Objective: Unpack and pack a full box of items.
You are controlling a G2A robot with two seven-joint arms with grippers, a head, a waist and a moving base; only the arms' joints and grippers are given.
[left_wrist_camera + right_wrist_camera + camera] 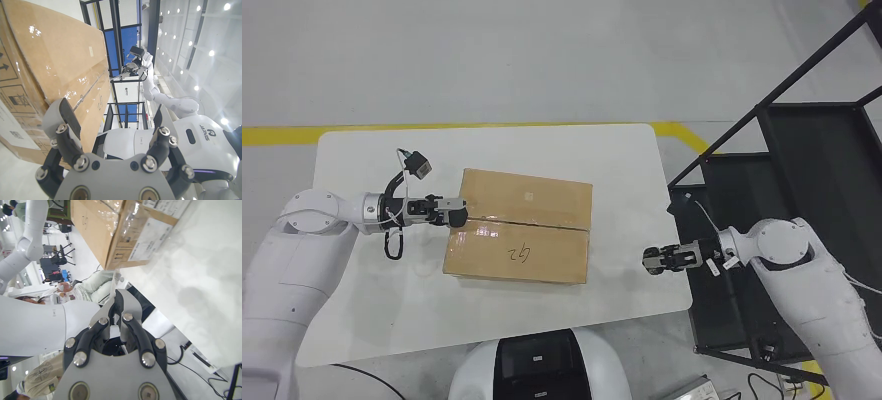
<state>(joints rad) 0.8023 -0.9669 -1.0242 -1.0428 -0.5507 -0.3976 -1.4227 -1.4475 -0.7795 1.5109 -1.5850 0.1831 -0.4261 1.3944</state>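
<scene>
Tabletop (622, 160) carries the cardboard box (532, 195) at its middle, flaps shut. Left gripper (458, 212) sits at the box's left end by the centre seam (527, 226), jaws spread and holding nothing. Right gripper (650, 259), off the box's right side, is clamped on a strip of clear tape (113, 285). Best to pull that strip steadily along the seam line — low, no jerking — with the left bracing the box.

White arms (302, 240), grey black-fingered end effectors (111, 107) (115, 294)
</scene>
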